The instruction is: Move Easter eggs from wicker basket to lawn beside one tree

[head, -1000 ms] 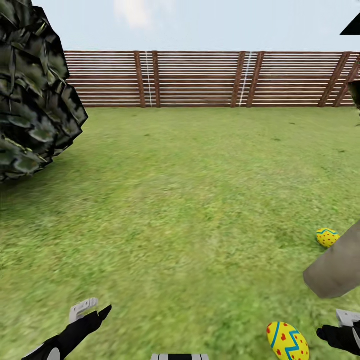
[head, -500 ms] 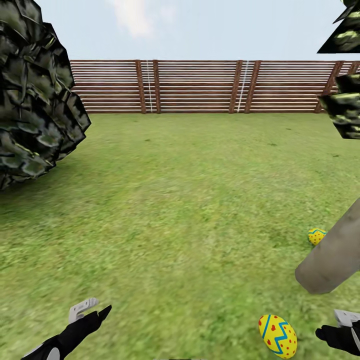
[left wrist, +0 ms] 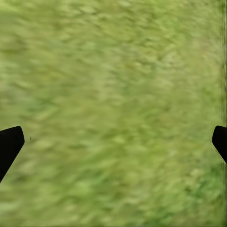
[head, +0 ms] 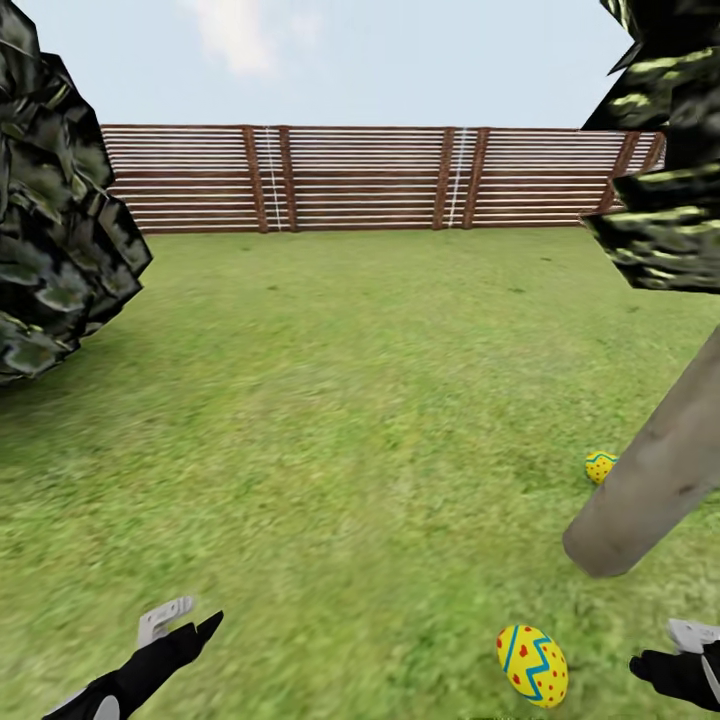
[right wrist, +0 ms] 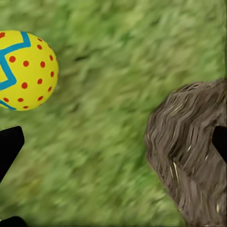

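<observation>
Two Easter eggs lie on the lawn (head: pixel 330 400) by the foot of a tree. The nearer egg (head: pixel 532 665) rests on the grass low in the head view, yellow with a blue zigzag and red dots, to the left of the right gripper (head: pixel 680 655). The farther egg (head: pixel 599 466) sits just beside the trunk on its far side, partly hidden by it. The trunk is pale grey-brown and slants up toward dark leaves (head: pixel 665 200) at the upper right of the head view.

In the right wrist view the nearer egg (right wrist: pixel 24 71) lies on the grass, apart from a rough brown mass (right wrist: pixel 189 151) on the other side — what that mass is I cannot tell. The dark tips of the right fingers (right wrist: pixel 9 146) stand wide apart at the picture's edges with nothing between them but grass and part of that mass.

The left gripper (head: pixel 180 620) hangs low over bare grass, and in the left wrist view its fingers (left wrist: pixel 9 146) are likewise spread wide, holding nothing.

A dark leafy bush (head: pixel 55 230) stands at the left of the head view, and a brown slatted fence (head: pixel 350 178) bounds the far end of the lawn under a pale sky.
</observation>
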Motion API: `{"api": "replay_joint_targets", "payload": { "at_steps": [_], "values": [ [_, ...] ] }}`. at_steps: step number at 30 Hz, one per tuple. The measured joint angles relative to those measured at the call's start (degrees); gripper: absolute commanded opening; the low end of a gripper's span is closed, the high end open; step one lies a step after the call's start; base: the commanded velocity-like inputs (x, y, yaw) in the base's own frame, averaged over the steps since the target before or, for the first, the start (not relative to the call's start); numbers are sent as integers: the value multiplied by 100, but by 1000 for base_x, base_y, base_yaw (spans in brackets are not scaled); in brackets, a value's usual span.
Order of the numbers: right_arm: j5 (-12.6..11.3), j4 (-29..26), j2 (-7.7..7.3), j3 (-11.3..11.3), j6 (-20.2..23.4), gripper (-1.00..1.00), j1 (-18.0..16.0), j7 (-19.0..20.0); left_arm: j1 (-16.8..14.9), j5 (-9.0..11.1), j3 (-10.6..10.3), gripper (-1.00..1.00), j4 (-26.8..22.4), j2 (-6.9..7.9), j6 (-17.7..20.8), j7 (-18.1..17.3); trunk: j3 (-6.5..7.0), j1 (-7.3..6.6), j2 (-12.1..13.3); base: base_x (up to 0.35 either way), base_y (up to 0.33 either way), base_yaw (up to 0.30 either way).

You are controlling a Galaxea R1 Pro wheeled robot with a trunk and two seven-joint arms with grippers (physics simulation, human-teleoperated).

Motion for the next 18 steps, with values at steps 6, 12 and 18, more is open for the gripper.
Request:
{"api": "replay_joint_targets", "payload": {
  "at_steps": [6,12,18],
  "values": [
    [2,3,4,8,-4,100,0,-3,1,15,15,100,-3,6,3,1,133,-132,241,0,149,-273],
    [3,3,5,6,3,100,0,-3,1,22,42,100,-6,8,4,-20,266,-264,481,0,251,-273],
    [2,3,5,2,5,100,0,-3,1,23,45,100,-6,9,3,-25,401,-395,722,-36,238,-273]
  ]
}}
